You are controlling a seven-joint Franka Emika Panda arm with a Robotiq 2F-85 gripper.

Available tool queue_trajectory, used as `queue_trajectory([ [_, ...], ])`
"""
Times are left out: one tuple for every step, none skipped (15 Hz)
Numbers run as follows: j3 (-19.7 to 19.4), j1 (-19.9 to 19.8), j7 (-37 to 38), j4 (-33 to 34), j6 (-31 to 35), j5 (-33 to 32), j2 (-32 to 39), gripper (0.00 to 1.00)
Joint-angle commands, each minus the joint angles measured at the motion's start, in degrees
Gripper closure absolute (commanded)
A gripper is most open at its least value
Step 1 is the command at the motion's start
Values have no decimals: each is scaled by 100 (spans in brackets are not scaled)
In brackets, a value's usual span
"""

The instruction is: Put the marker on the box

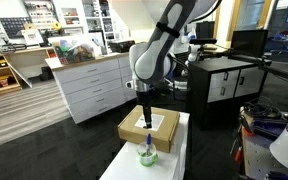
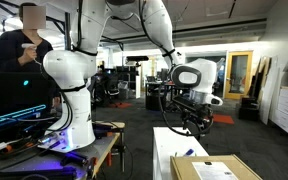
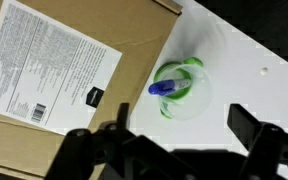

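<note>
The marker (image 3: 165, 88), dark blue, stands inside a translucent green cup (image 3: 189, 90) on the white table, just beside the box's edge. The brown cardboard box (image 3: 134, 45) carries a white printed label (image 3: 49, 65) on its top. In the wrist view my gripper (image 3: 164, 150) is open and empty, with its dark fingers spread wide above the table near the cup. In an exterior view my gripper (image 1: 144, 112) hangs over the box (image 1: 134, 128), with the cup (image 1: 147, 156) and the marker (image 1: 147, 144) in front of it. The box (image 2: 216, 168) and my gripper (image 2: 197, 120) also show in an exterior view.
The white table (image 1: 124, 168) is narrow, with its edges close to the box and cup. White cabinets (image 1: 89, 85) stand behind it, and a black cabinet (image 1: 224, 85) stands to one side. A second robot (image 2: 69, 80) and a person (image 2: 19, 40) are in the lab.
</note>
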Motion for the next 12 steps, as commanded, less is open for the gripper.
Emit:
queue_trajectory([
  [155, -194, -119, -67, 220, -86, 171, 0],
  [186, -219, -142, -50, 235, -62, 235, 0],
  [208, -240, -158, -36, 243, -56, 289, 0],
  [257, -285, -209, -27, 297, -18, 362, 0],
  [295, -315, -225, -5, 292, -7, 415, 0],
  [326, -345, -250, 9, 329, -5, 484, 0],
  [348, -369, -268, 26, 344, -11, 546, 0],
  [378, -399, -273, 56, 324, -3, 609, 0],
  [391, -420, -276, 66, 336, -13, 664, 0],
  [413, -444, -275, 94, 328, -13, 722, 0],
  [434, -468, -279, 109, 308, -14, 761, 0],
  [452, -489, -299, 127, 330, -17, 820, 0],
])
